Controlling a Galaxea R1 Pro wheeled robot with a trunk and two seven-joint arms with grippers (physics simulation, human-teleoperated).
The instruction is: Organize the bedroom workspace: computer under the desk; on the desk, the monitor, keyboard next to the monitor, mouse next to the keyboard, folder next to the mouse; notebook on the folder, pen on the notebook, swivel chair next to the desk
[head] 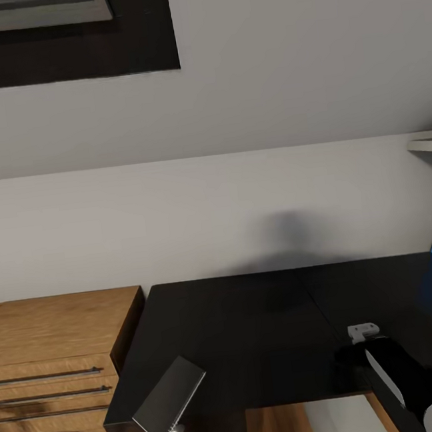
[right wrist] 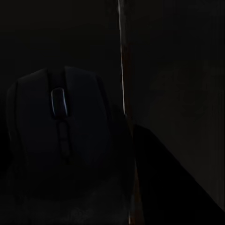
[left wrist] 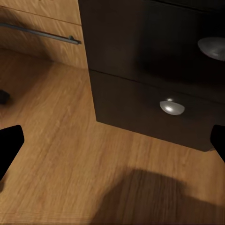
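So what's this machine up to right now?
It's tidying a glossy black desk. Its right arm reaches over the desk's front edge, and that arm's camera looks closely at a dark mouse, though whether the right tool grips it is too dark to tell. The left tool hangs open, low by the desk's drawers. A notebook lies at the desk's corner.

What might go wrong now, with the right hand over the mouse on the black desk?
1. The mouse lies close to a seam in the desk, and the picture is very dark, so the grasp may land off centre and push it away.
2. A grey notebook sits tilted at the desk's front corner, above the drawer knob; a knock to the desk might tip it off.
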